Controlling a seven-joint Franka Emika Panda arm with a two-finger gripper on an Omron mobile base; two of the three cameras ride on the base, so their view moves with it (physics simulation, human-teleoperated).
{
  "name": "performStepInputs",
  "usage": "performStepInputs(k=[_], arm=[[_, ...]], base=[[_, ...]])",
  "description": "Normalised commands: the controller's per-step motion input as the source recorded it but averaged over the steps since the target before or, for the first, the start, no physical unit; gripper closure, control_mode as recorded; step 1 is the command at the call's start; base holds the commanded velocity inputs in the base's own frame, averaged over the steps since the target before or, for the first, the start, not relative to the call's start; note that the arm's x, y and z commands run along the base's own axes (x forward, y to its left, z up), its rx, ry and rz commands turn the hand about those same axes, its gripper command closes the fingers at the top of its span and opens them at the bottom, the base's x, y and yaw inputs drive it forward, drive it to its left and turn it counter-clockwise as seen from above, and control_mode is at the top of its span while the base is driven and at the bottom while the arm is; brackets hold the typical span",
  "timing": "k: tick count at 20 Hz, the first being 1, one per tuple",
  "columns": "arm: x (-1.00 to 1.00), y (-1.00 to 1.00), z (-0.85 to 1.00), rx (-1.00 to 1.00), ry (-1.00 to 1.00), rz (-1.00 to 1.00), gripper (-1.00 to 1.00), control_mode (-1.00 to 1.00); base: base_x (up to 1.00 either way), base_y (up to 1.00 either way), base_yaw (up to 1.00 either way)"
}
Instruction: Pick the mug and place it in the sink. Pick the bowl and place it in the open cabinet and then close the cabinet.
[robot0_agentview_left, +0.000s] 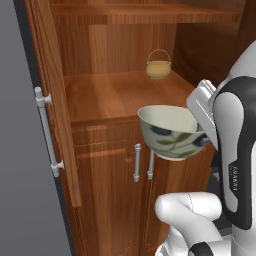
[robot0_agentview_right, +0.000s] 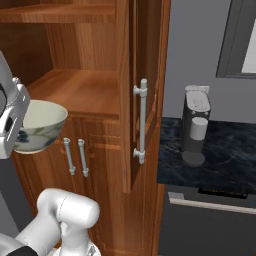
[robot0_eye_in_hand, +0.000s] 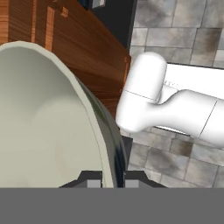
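Observation:
The cream-white bowl (robot0_agentview_left: 170, 131) with dark leaf pattern hangs upright in the air in front of the cabinet, just below its lower shelf (robot0_agentview_left: 115, 95). My gripper (robot0_eye_in_hand: 113, 180) is shut on the bowl's rim (robot0_eye_in_hand: 103, 144), one finger inside and one outside. The bowl (robot0_agentview_right: 37, 125) sits at the left edge of the right base view, partly behind my hand. The tall wooden cabinet stands open, with its left door (robot0_agentview_left: 52, 85) and right door (robot0_agentview_right: 142, 75) swung out. The mug and the sink are out of view.
A small woven basket (robot0_agentview_left: 158, 64) stands at the back right of the lower shelf. Beneath is a double-door cupboard (robot0_agentview_left: 120, 200) with silver handles. A coffee machine (robot0_agentview_right: 195, 127) stands on a dark counter (robot0_agentview_right: 220, 155) right of the cabinet.

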Motion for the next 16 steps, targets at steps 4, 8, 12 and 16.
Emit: performStepInputs(k=[4, 8, 12, 16], arm=[[0.00, 0.00, 0.00, 0.00, 0.00, 0.00, 1.00, 1.00], [0.00, 0.00, 0.00, 0.00, 0.00, 0.00, 1.00, 1.00], [0.26, 0.08, 0.16, -0.08, -0.05, 0.00, 1.00, -1.00], [0.43, 0.06, 0.26, -0.15, -0.08, 0.00, 1.00, -1.00]], base=[[0.23, 0.00, 0.00], [0.15, 0.02, 0.00], [0.00, 0.00, 0.00], [0.00, 0.00, 0.00]])
